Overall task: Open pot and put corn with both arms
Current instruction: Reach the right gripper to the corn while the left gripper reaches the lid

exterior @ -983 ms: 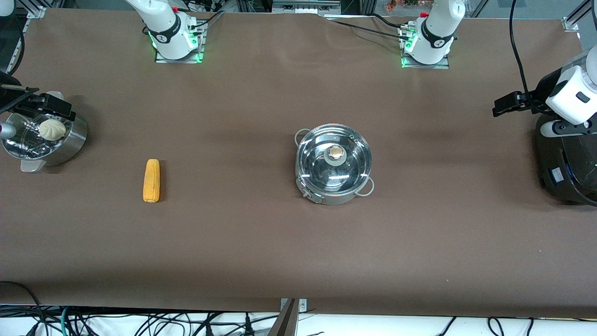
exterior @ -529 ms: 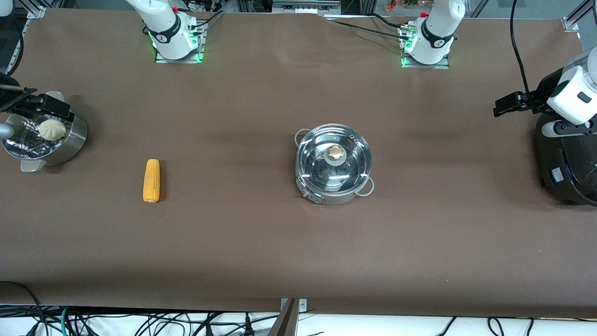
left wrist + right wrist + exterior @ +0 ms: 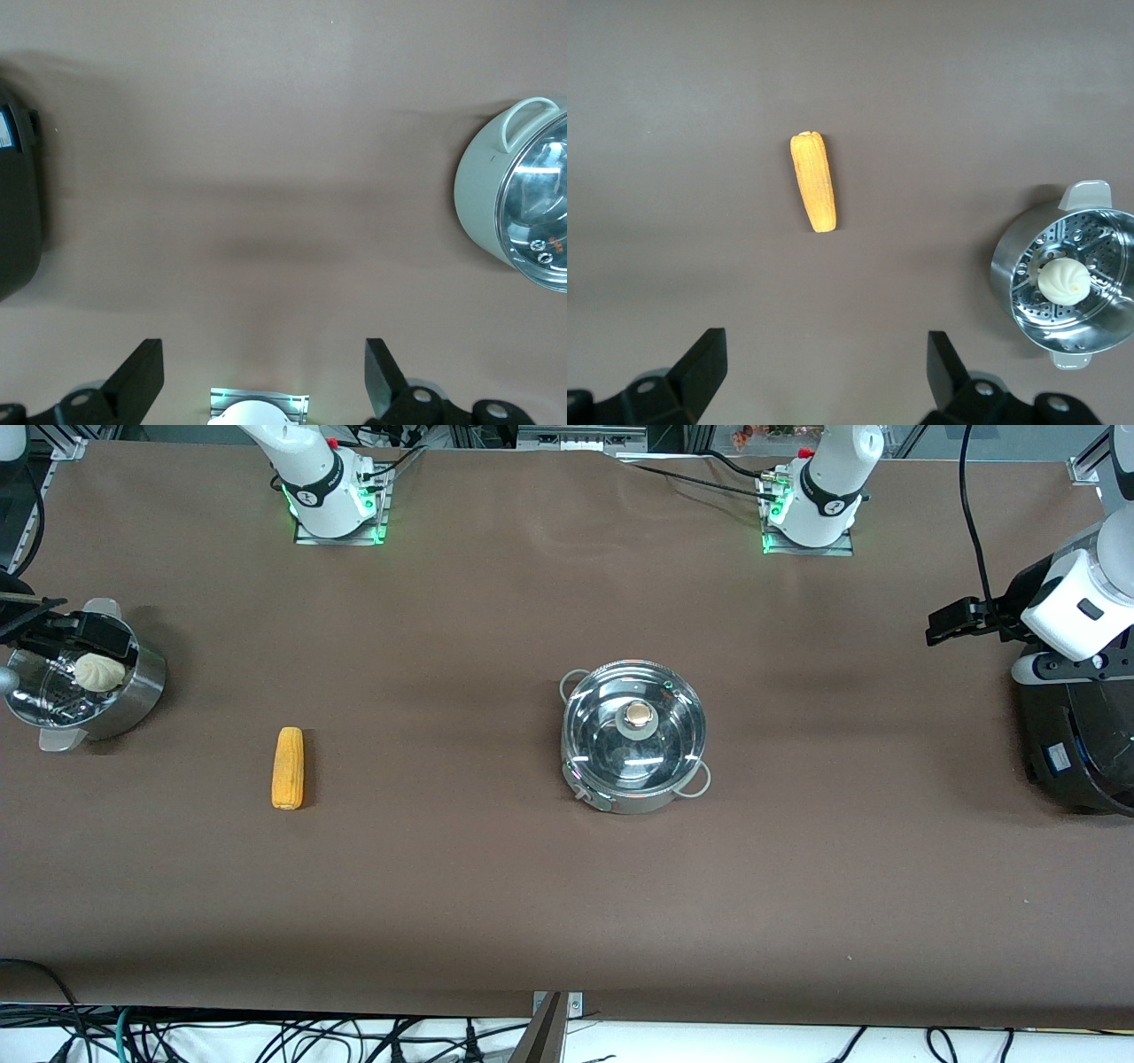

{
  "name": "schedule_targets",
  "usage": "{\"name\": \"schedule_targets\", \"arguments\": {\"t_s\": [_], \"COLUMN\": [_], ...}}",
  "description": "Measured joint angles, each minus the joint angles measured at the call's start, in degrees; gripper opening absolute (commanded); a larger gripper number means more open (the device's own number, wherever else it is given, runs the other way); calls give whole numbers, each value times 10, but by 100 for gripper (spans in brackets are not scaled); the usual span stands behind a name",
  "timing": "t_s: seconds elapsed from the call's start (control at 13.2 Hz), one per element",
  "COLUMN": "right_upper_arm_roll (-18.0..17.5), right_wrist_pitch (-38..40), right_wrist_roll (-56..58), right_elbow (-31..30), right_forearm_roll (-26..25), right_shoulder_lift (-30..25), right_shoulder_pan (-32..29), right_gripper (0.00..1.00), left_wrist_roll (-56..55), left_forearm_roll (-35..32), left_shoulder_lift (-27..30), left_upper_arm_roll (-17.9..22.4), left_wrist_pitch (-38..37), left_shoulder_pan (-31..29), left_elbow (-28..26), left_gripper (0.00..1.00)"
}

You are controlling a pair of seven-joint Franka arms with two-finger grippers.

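The pot (image 3: 634, 735) stands at the table's middle with its glass lid and tan knob (image 3: 637, 714) on; its side shows in the left wrist view (image 3: 523, 204). The corn (image 3: 288, 768) lies flat on the cloth toward the right arm's end, also in the right wrist view (image 3: 814, 181). My left gripper (image 3: 261, 354) is open and empty, high above bare cloth at the left arm's end. My right gripper (image 3: 824, 350) is open and empty, high up near the steamer basket, apart from the corn.
A steel steamer basket (image 3: 133, 691) holding a white bun (image 3: 97, 670) stands at the right arm's end, also in the right wrist view (image 3: 1010, 266). A black round appliance (image 3: 1076, 753) stands at the left arm's end, under the left arm's hand (image 3: 1067, 615).
The left arm's hand has shifted slightly toward the table's middle. The right arm's hand has drifted slightly outward over the steamer basket. Pot and corn have not moved.
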State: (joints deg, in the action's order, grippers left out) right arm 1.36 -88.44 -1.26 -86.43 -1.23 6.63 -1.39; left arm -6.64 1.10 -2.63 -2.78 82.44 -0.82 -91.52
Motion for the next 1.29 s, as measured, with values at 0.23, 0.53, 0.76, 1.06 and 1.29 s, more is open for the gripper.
{"name": "schedule_targets", "arguments": {"t_s": [0.23, 0.53, 0.76, 1.06, 1.29], "right_upper_arm_roll": [0, 0, 0, -4, -6], "right_wrist_pitch": [-26, -60, -91, -172, -225], "right_wrist_roll": [-1, -1, -1, -1, -1], "right_elbow": [0, 0, -2, -5, -15], "right_forearm_roll": [0, 0, 1, 7, 35], "right_shoulder_lift": [25, 55, 91, 168, 221], "right_shoulder_pan": [0, 0, 0, 1, 3], "right_gripper": [100, 100, 100, 100, 100], "left_wrist_roll": [-26, -101, -170, -259, -288], "left_forearm_roll": [0, 0, 1, 2, 24], "left_shoulder_lift": [-2, -15, -33, -64, -91], "left_upper_arm_roll": [-31, -101, -151, -221, -228], "left_wrist_pitch": [1, 18, 50, 84, 114], "left_shoulder_pan": [-1, 0, 0, 11, 33], "left_elbow": [-1, -2, -3, -5, -6], "left_gripper": [100, 100, 100, 100, 100]}}
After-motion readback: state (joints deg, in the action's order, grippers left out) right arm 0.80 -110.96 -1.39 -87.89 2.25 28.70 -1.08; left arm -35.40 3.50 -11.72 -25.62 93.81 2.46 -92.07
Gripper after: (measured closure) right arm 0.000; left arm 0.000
